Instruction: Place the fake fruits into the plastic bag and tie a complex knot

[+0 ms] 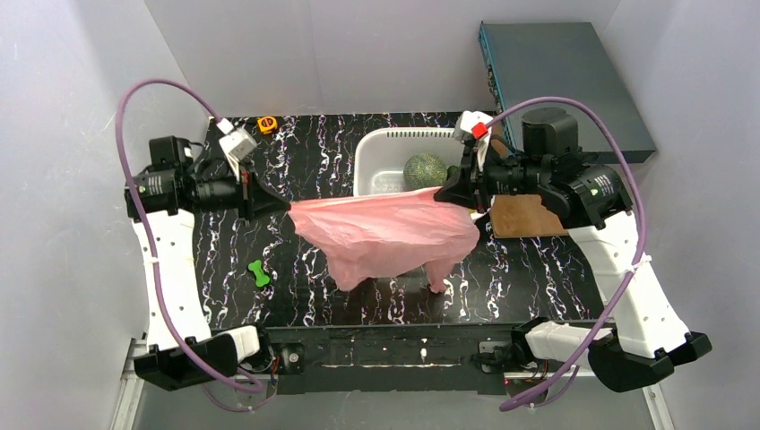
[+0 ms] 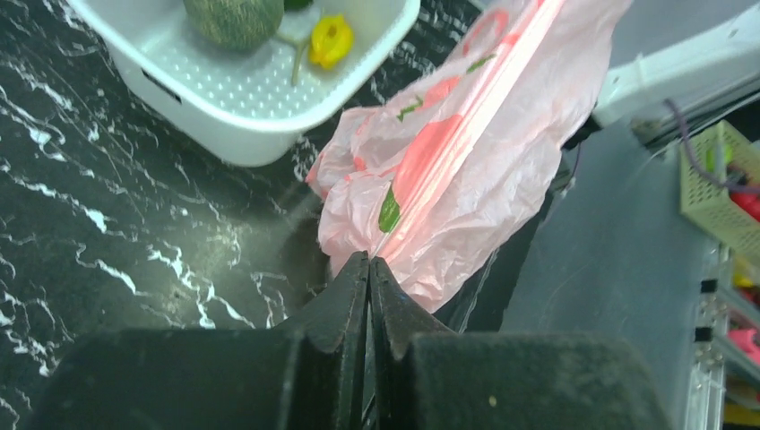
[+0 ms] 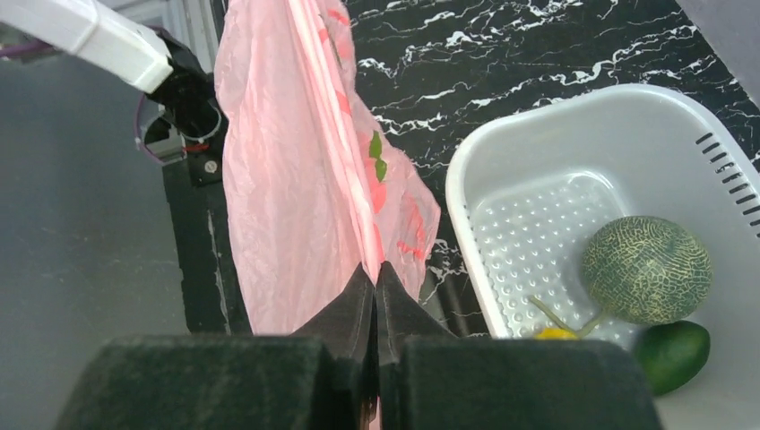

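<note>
Hanging between the two grippers, the plastic bag point(image 1: 385, 233) was stretched into a taut pink band above the middle of the table point(image 1: 314, 170), and its loose body sagged below that top edge. Whether the lowest folds touched the table surface could not be told. The bag held no fruit.

The left gripper point(image 1: 289, 208) had its jaws pressed together on the left end of the bag's top edge; in the left wrist view the two fingers met with the pink film pinched between them. The right gripper point(image 1: 439, 193) had its jaws pressed together on the right end of the same edge, and the right wrist view showed the film running straight out from the closed fingertips.

All three fruits lay in the white basket point(image 1: 376, 152), which stood just behind the bag. The melon point(image 3: 645, 269) sat near the middle of the basket. The avocado point(image 3: 672, 356) lay touching the melon, and the yellow fruit point(image 3: 556, 333) rested on the perforated floor just beside both.

A small green bone-shaped toy point(image 1: 260, 273) lay on the table below the left gripper, well apart from the bag. A brown board point(image 1: 520, 217) lay under the right arm, and a blue-grey box point(image 1: 565, 81) stood at the far right, off the table.
</note>
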